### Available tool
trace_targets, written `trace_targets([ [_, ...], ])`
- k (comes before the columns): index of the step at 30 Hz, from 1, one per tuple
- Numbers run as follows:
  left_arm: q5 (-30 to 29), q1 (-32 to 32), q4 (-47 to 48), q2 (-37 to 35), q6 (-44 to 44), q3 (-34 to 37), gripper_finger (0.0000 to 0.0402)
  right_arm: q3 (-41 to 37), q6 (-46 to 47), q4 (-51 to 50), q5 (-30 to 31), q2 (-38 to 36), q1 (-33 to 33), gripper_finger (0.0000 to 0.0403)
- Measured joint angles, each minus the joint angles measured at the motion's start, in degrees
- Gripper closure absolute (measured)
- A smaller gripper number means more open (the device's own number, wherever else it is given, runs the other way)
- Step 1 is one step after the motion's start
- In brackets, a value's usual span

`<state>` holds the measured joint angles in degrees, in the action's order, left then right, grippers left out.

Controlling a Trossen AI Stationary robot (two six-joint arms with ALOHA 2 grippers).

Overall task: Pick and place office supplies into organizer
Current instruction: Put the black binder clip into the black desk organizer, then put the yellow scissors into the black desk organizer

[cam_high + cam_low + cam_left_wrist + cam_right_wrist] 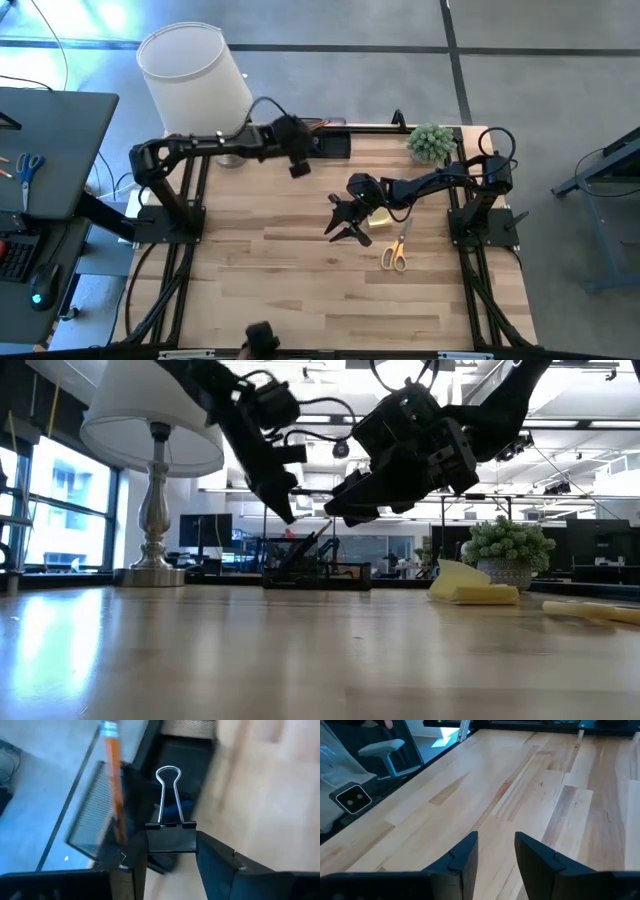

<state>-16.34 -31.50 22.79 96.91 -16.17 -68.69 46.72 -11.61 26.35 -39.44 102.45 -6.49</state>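
My left gripper [170, 842] holds a binder clip [170, 832], jaws pinched on the black body so the wire loops point away from me. I carry it that way, I judge, so it can drop loop-first into the organizer [330, 143] without snagging my fingers.

From above, my left gripper [298, 160] hangs at the table's 12 o'clock edge, just at the organizer's 8 o'clock corner. Past the clip I see the organizer's dark mesh wall [90, 820] and an orange pencil [115, 795] already standing in it; something blue lies behind the clip, too blurred to name.

The clip: glossy black folded body, two chrome wire handles together.

My right gripper [345, 220] hovers near table centre, jaws narrowly apart and holding nothing. At its 3 o'clock lies the yellow sticky-note pad [381, 214], one corner curled up; the orange-handled scissors [396, 250] rest toward 4 o'clock. Probably next in line.
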Motion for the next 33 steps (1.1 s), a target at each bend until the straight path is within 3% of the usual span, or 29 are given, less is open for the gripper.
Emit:
trace_targets([
  [7, 11.6, -5.9, -3.7, 3.2, -2.7, 0.0, 0.0260, 0.0, 0.0, 0.5, 0.3, 0.0, -0.8, 0.0279],
  [16, 3.4, -6.0, -3.8, 6.3, -3.1, 0.0, 0.0251, 0.0, 1.8, 0.5, 0.3, 0.0, -2.2, 0.0279],
  [23, 3.8, -6.0, -5.9, 6.3, -3.4, 0.0, 0.0184, 0.0, 6.0, 0.9, 0.7, 0.0, -1.9, 0.0279],
  [28, 1.6, -5.6, -5.2, 6.0, -4.4, 0.0, 0.0134, 0.0, 11.2, -0.5, 6.2, 0.0, -0.9, 0.0279],
  [31, -0.6, -4.8, -2.8, 3.5, -3.4, 0.1, 0.0129, 0.0, 14.4, -2.8, 10.1, 0.0, -0.8, 0.0279],
  [33, 1.0, -3.8, -1.0, 0.9, -2.2, 0.1, 0.0136, 0.0, 16.5, -5.0, 12.6, -0.4, -0.8, 0.0279],
])
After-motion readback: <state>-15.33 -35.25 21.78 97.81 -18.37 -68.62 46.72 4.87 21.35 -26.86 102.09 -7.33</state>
